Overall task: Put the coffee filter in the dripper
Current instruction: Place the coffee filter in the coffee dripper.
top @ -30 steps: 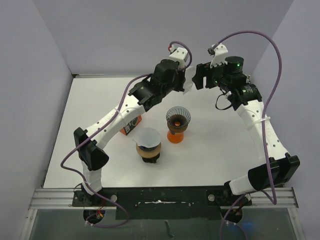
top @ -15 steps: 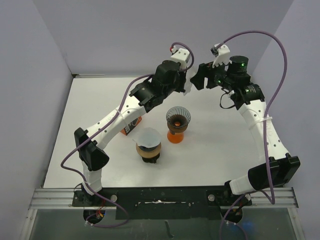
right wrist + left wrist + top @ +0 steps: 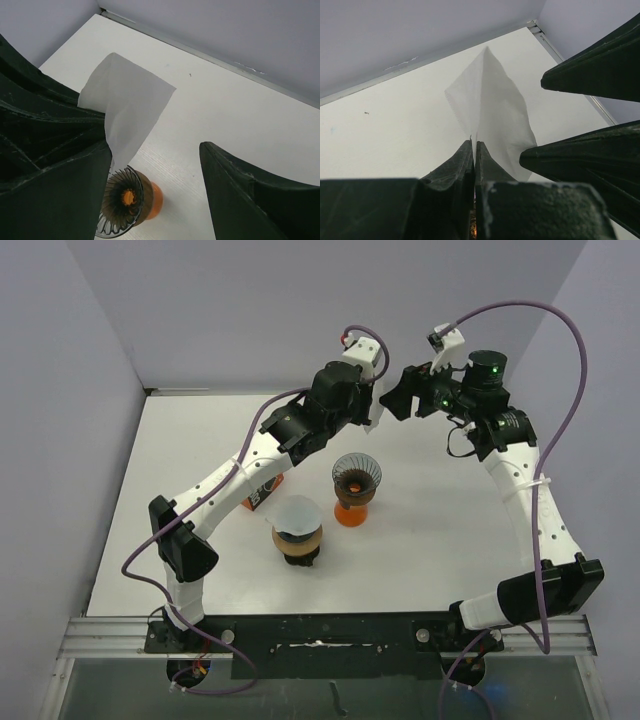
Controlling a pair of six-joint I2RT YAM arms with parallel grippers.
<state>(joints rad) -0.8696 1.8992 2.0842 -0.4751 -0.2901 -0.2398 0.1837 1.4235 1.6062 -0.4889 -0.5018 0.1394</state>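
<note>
One filter (image 3: pixel 492 112) edge inside left gripper (image 3: pixel 474 146)

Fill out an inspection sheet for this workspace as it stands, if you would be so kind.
Surface: white table; no spills seen.
Job's things: coffee filter held aloft; dripper upright mid-table, no filter in it.
Clutter: orange box partly under the left arm; brown holder topped by a white paper cone.
Grippers: left gripper shut on the coffee filter; right gripper open beside it, holding nothing.
Cables: purple cables loop above the arms.
Surroundings: plain walls; metal rail at the near edge.
</note>
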